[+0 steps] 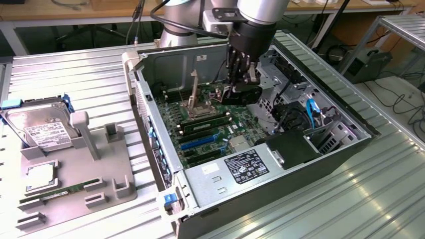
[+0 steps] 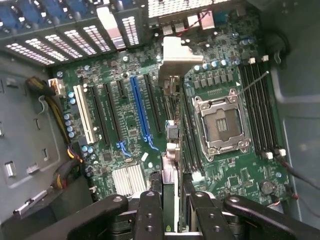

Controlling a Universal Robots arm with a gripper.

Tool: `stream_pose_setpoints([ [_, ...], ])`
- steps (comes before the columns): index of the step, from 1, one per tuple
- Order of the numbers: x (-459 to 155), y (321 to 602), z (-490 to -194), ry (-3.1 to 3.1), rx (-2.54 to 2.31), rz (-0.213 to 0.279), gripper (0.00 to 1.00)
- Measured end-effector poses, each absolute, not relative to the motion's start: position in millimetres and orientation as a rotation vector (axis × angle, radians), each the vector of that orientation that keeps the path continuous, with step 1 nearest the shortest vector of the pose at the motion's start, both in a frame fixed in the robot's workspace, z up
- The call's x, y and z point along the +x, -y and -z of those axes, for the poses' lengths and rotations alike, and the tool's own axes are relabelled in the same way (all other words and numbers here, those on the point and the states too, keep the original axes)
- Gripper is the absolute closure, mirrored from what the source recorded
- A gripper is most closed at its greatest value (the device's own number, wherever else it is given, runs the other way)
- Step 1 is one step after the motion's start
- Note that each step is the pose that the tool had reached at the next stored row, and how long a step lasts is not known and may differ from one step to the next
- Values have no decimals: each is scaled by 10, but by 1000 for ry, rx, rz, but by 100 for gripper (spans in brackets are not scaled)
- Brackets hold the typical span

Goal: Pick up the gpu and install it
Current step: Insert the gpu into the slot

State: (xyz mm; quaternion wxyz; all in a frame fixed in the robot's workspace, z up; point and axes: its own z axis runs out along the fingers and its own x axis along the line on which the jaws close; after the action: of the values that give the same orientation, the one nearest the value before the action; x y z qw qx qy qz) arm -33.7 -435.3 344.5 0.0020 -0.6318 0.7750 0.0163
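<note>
The gpu (image 2: 171, 150) shows edge-on in the wrist view, running from between my fingers out to its silver bracket (image 2: 176, 57). My gripper (image 2: 172, 202) is shut on it, one black finger (image 2: 150, 210) on each face. The card hangs above the motherboard (image 2: 120, 60), between the blue slot (image 2: 140, 111) and the CPU socket (image 2: 222, 125), apart from the board. In the exterior view my gripper (image 1: 239, 82) reaches down into the open computer case (image 1: 319, 159), with the dark gpu (image 1: 244, 94) at its tips over the motherboard (image 1: 212, 124).
Memory slots (image 2: 260, 110) flank the socket. A white slot (image 2: 85, 112) and cable bundle (image 2: 60, 125) lie at the board's other side. On the exterior view's left, a grey holder (image 1: 99, 164) carries a silver hard drive (image 1: 40, 129) and a green memory stick (image 1: 58, 194).
</note>
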Motion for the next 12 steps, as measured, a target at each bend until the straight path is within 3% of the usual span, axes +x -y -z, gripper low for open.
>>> stream_pose_setpoints([
  [12, -337, 4353, -3443, -2264, -2176, -52, 74],
])
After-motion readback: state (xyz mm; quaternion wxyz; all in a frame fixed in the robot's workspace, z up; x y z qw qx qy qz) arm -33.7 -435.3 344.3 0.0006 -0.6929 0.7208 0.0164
